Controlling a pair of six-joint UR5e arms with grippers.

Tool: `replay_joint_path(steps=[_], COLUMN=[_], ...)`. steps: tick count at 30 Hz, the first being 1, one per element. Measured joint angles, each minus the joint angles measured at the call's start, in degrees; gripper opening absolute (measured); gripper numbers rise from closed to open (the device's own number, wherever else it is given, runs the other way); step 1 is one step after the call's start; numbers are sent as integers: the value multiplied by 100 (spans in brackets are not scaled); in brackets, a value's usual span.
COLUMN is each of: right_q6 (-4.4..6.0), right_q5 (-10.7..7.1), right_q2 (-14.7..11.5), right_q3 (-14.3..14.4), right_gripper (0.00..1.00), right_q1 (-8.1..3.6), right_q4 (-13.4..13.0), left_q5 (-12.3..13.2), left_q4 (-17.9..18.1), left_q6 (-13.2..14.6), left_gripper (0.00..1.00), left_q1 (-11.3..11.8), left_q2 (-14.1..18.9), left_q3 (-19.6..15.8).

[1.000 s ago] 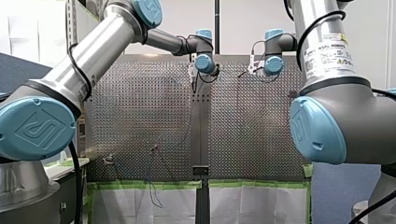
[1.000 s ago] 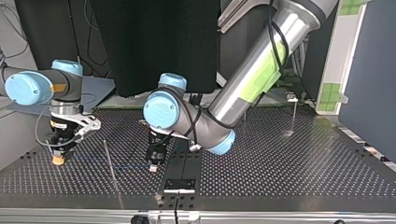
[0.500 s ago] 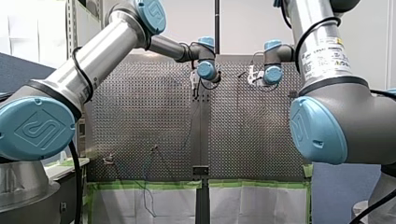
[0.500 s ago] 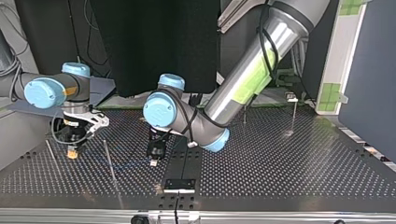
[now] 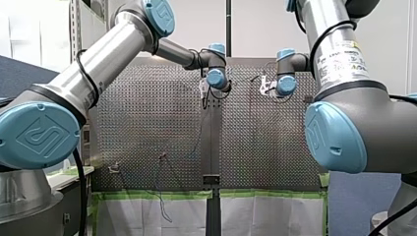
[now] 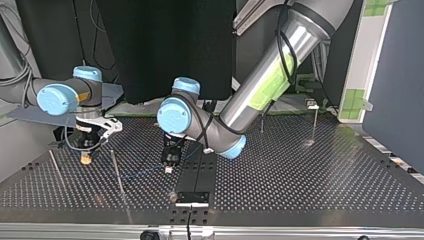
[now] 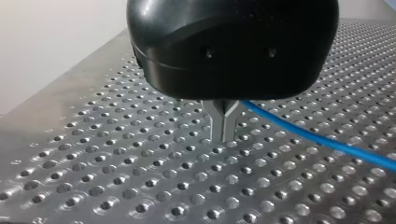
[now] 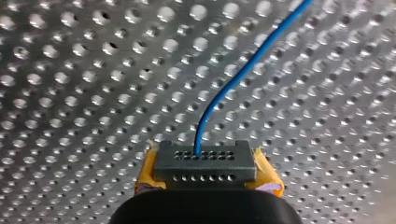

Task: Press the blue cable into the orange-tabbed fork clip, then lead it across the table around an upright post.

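Perforated table [image 6: 300, 180], thin upright posts [image 6: 116, 172], black centre plate [image 6: 200, 177], blue cable [image 7: 317, 139] over it

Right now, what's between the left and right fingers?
Top view: the blue cable spans from my right fingers to my left fingers, and an upright post stands in that stretch.

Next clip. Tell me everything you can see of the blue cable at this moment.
The blue cable is thin, round and smooth, seemingly plastic-sheathed. It runs low over the perforated table, spanning between the two grippers. My left gripper pinches it with shut metal fingers, and it leads off to one side. My right gripper holds a dark block between yellow pads, and from there the cable curves away in a gentle bend.
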Motion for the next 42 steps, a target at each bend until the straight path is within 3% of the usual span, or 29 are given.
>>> replay_joint_path(steps=[5,7,8,9,10,11,13,18,19,20,21,27,42], right_q6=[0,1,0,1,1,1,0,1,0,1,0,0,6], right_q5=[-9,-12,-13,-13,-14,-14,-14,-9,-8,-8,-9,-7,-1], right_q2=[100,121,130,136,142,149,161,192,196,200,203,221,269], right_q3=[7,8,8,8,9,8,9,9,9,9,9,9,90], right_gripper=[0,0,0,0,0,0,0,0,0,0,0,0,0], right_q1=[11,12,9,6,4,2,2,7,9,10,12,17,-3], right_q4=[-1,-1,-3,-5,-6,-8,-9,-17,-17,-18,-18,-19,-58], left_q5=[-2,-5,-11,-21,-37,-68,-131,-224,-214,-184,-152,71,79], left_q4=[30,32,32,33,33,32,27,11,10,8,6,-79,-387], left_q6=[-7,-5,-1,5,13,30,67,111,115,120,122,98,31], left_gripper=[5,33,33,55,65,65,79,82,89,89,100,100,100], left_q1=[9,10,10,9,8,6,1,-18,-20,-20,-18,-11,-10], left_q2=[0,0,0,0,0,0,2,1,1,1,1,5,3], left_q3=[-42,-41,-43,-43,-44,-44,-43,-44,-44,-44,-43,-42,-40])
